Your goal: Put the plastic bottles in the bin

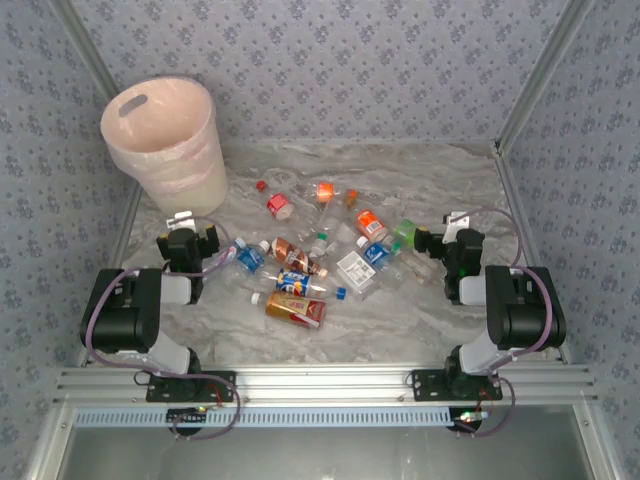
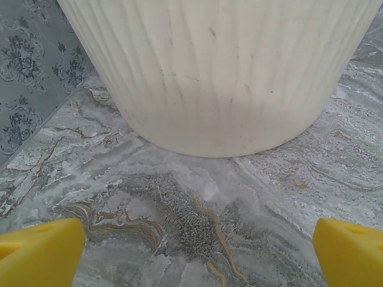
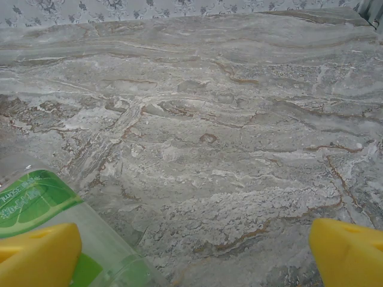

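The bin (image 1: pixel 185 165) stands upright at the far left corner of the table (image 1: pixel 400 330); a translucent liner (image 1: pixel 150 115) shows in its mouth. The plastic bottles (image 1: pixel 295 308) lie scattered across the table centre, between the arms and apart from the bin: clear bodies, colourful labels, and red, orange, blue, green or white caps.

The left wrist view resolves the bin's ribbed lower wall meeting the tabletop. The right wrist view shows a green-labelled bottle (image 3: pixel 36 203) at a yellow fingertip.

The left gripper (image 2: pixel 191 248) and the right gripper (image 3: pixel 191 251) stand spread wide, holding nothing.
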Action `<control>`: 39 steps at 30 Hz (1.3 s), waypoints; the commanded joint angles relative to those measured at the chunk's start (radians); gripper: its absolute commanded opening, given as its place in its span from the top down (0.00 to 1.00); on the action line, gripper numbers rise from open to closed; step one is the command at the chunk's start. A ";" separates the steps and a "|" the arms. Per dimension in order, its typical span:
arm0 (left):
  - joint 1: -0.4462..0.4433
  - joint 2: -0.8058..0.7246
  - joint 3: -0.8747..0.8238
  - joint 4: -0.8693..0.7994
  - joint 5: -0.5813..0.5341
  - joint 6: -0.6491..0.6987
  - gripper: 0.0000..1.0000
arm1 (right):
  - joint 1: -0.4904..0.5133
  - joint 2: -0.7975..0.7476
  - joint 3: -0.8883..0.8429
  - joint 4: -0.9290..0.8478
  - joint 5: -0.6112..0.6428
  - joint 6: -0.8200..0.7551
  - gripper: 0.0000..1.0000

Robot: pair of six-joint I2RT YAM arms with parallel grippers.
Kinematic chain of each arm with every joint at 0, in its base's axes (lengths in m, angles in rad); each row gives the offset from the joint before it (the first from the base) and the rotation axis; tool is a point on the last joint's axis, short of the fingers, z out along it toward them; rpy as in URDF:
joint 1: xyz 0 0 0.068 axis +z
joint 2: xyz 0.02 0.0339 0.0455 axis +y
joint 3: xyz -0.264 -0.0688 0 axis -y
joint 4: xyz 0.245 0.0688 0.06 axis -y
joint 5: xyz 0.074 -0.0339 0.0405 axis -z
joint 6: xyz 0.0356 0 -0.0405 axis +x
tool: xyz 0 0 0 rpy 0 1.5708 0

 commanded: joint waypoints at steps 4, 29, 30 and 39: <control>-0.001 -0.007 0.008 0.028 -0.003 0.003 0.02 | -0.006 -0.003 0.018 -0.012 -0.005 0.010 0.00; -0.015 -0.137 0.021 -0.106 0.010 0.025 0.02 | -0.003 -0.214 0.035 -0.198 0.061 0.008 0.00; -0.016 -0.172 0.038 -0.160 0.007 0.022 0.02 | -0.001 -0.262 0.050 -0.255 0.069 0.016 0.00; -0.065 -0.421 0.201 -0.696 -0.075 -0.300 0.02 | 0.001 -0.330 0.322 -0.910 0.043 0.352 0.00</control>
